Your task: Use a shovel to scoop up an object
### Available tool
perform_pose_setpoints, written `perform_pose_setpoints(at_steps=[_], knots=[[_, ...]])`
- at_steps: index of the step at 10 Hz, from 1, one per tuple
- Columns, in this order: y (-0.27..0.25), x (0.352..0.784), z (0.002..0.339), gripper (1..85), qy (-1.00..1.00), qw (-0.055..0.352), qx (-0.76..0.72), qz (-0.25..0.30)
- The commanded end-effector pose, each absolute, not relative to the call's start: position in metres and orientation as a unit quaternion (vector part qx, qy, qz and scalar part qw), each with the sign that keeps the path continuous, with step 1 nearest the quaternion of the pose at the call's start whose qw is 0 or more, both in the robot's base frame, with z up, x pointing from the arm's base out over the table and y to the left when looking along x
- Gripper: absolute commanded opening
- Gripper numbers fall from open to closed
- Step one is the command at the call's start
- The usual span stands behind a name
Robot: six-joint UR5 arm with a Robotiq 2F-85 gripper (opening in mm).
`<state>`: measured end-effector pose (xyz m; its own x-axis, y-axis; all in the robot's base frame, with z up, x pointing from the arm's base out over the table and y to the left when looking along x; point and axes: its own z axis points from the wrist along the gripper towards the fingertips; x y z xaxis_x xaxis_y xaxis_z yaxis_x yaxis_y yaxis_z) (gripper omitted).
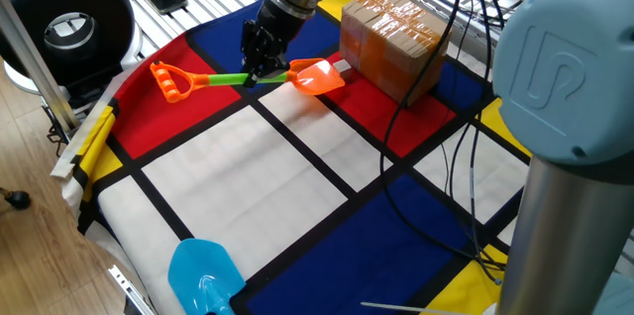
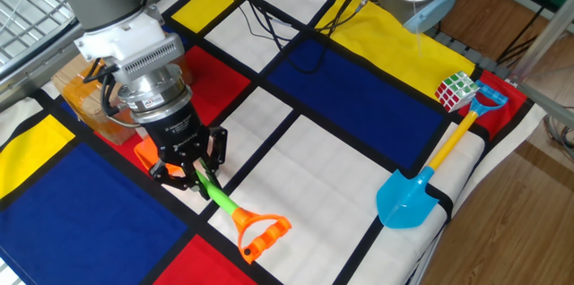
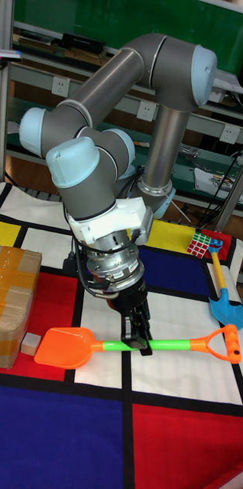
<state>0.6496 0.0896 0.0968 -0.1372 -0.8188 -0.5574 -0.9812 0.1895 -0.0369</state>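
Shovel [image 3: 68, 348] blade is hovering near the cube [image 3: 31, 344] at nine o'clock; our gripper [image 3: 139, 341] is pinching the thin shaft, so we're risking it twisting.

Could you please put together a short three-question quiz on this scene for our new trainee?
1. True or false: the gripper is shut on the green shaft of the orange shovel.
2. Multiple choice: the small wooden cube lies (a) on the orange blade, (b) on the cloth between the cardboard box and the blade, (c) beside the Rubik's cube.
3. Short answer: what colour is the second shovel, the one lying untouched near the cloth's edge?

Key:
1. True; the fingers close around the shaft.
2. b.
3. Light blue.
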Motion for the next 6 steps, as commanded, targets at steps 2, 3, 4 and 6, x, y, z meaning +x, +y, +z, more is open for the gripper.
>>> perform_pose_setpoints(at_steps=[2,3,4,6], knots=[[0.099,0.652,0.106,1.0,0.735,0.253,-0.6,0.19],[0.1,0.652,0.107,1.0,0.734,0.255,-0.599,0.193],[0.102,0.651,0.109,1.0,0.731,0.258,-0.6,0.197],[0.107,0.651,0.112,1.0,0.728,0.264,-0.599,0.205]])
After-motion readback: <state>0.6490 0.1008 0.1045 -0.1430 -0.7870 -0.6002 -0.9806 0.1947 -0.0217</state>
